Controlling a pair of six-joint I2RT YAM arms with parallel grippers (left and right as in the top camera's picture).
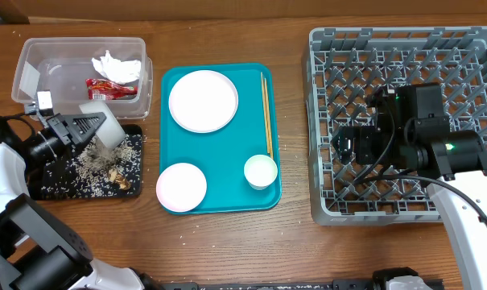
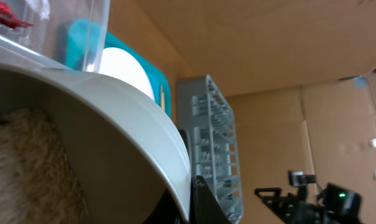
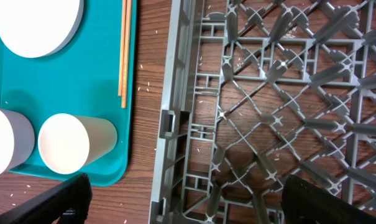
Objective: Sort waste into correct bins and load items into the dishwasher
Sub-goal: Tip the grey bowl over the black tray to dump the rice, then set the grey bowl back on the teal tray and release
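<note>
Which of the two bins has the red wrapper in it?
The clear tub: the red wrapper lies inside, beside the white tissue. The black tray holds only rice grains and brown scraps.

We see a surface (image 1: 227,242) of brown wood with plain grain. The tub (image 1: 66,44) is clear, slightly cloudy plastic; in it the red wrapper (image 1: 108,87) looks glossy and crinkled, and the tissue (image 1: 114,66) is soft, crumpled paper. The black tray (image 1: 35,187) is matt. The teal tray (image 1: 255,129) is smooth plastic, the chopsticks (image 1: 266,113) pale wood, the dish rack (image 1: 317,121) matt grey plastic, and the tipped bowl (image 2: 125,118) smooth with a faint sheen.
</note>
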